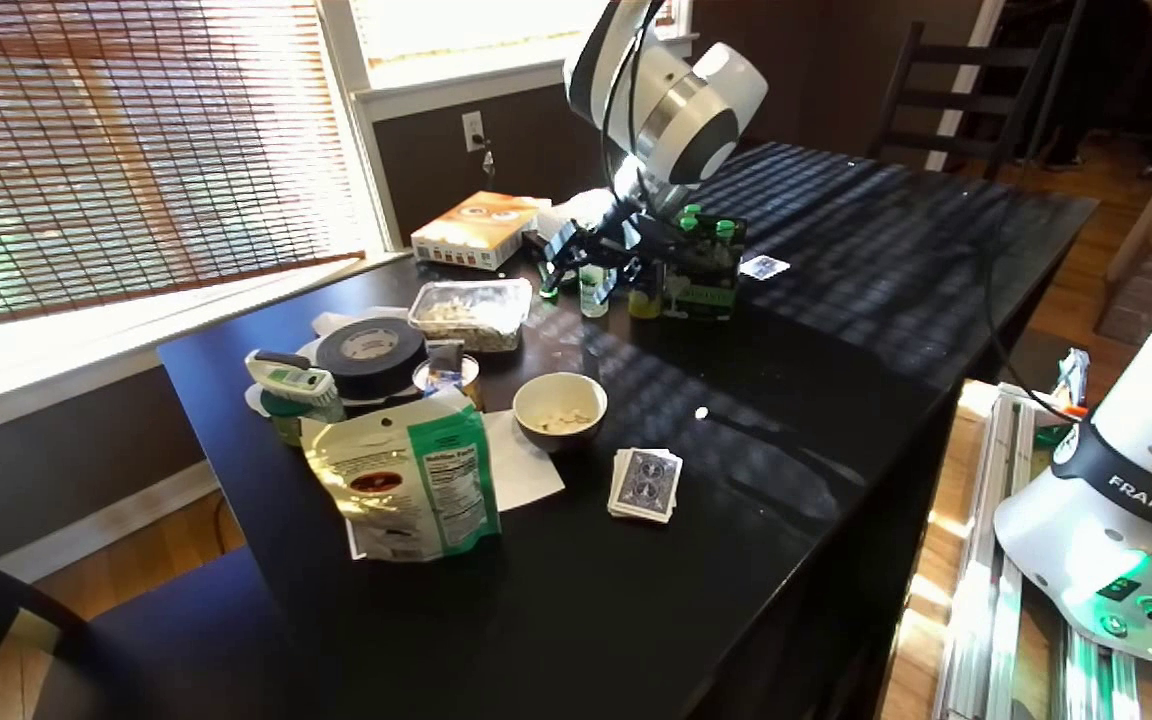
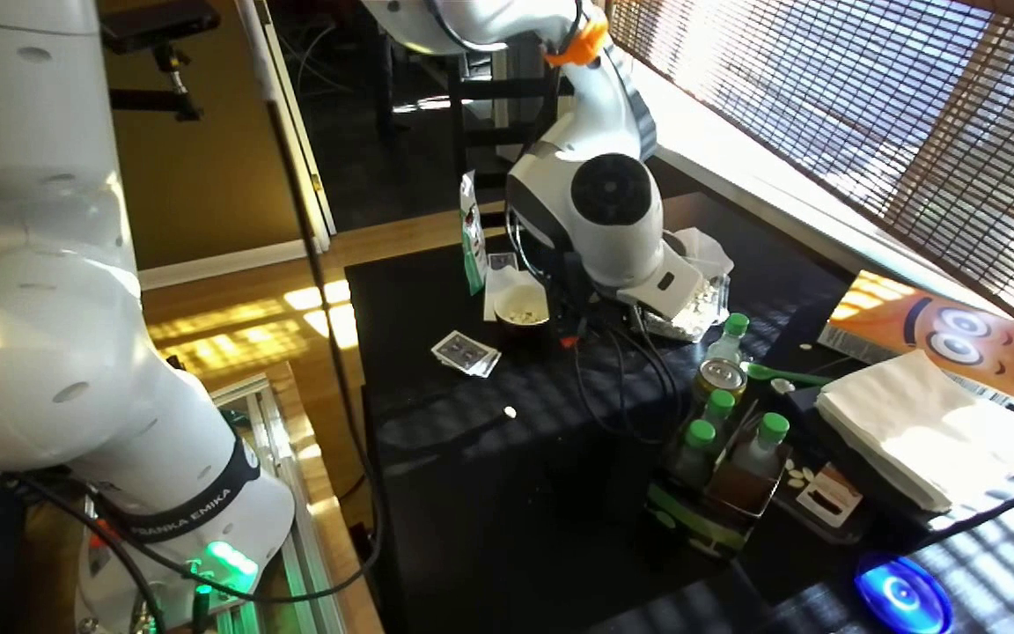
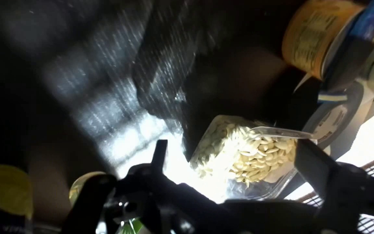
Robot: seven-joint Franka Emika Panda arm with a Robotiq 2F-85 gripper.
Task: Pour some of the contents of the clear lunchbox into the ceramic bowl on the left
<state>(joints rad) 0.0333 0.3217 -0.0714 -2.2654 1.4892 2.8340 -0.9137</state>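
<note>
The clear lunchbox (image 1: 471, 315) stands on the black table, filled with pale beige contents (image 3: 258, 156) like seeds. It shows partly behind the arm in an exterior view (image 2: 701, 308) and between the fingers in the wrist view (image 3: 216, 136). The ceramic bowl (image 1: 561, 397) has a cream inside with some pale pieces at its bottom; it also shows in an exterior view (image 2: 520, 302). My gripper (image 1: 576, 283) is open and empty, close beside the lunchbox. In the wrist view, the fingers (image 3: 234, 152) are wide apart; the right one overlaps the box's edge, and contact cannot be told.
A bottle carton (image 2: 718, 493) and a can (image 2: 722, 377) stand near the gripper. An orange box (image 1: 476, 230), a dark round roll (image 1: 371, 350), a brush (image 1: 294, 378), a packet in a can (image 1: 446, 370), a standing pouch (image 1: 406, 480) and cards (image 1: 646, 484) surround the bowl and lunchbox.
</note>
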